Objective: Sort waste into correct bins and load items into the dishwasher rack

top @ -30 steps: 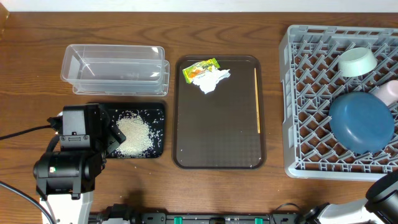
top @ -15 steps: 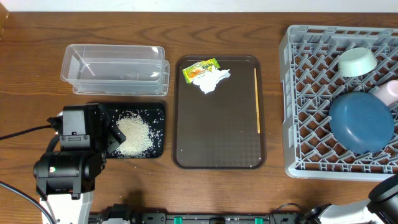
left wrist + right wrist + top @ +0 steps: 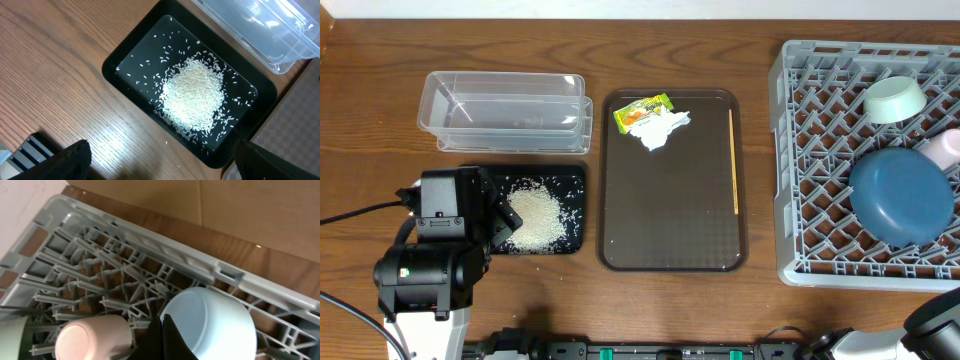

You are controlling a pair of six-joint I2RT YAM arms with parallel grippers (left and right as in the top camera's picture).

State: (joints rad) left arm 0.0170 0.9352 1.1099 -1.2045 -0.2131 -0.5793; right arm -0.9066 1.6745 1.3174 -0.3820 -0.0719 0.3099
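Note:
My left gripper [image 3: 162,167] is open and empty, hovering over the near edge of the flat black tray [image 3: 120,60], which holds a heap of white rice [image 3: 192,95]. The clear tub [image 3: 505,110] stands behind it. The yellow-green wrapper [image 3: 642,108], the white tissue [image 3: 662,128] and the chopstick [image 3: 735,160] lie on the brown serving tray [image 3: 670,245]. The grey rack [image 3: 820,130] holds the mint-green bowl [image 3: 894,100], the dark-blue bowl [image 3: 902,195] and the pink cup [image 3: 945,148]. My right gripper [image 3: 169,340] is shut and empty, in front of the light-blue bowl [image 3: 220,325] and the pink cup [image 3: 92,337].
The left arm's body [image 3: 430,260] stands at the table's front left. The right arm [image 3: 935,320] shows only at the bottom right corner of the overhead view. A few loose rice grains lie on the wood [image 3: 165,142] beside the black tray.
The right arm has slid lower towards the bottom right corner of the overhead view. The left arm and all objects have not moved.

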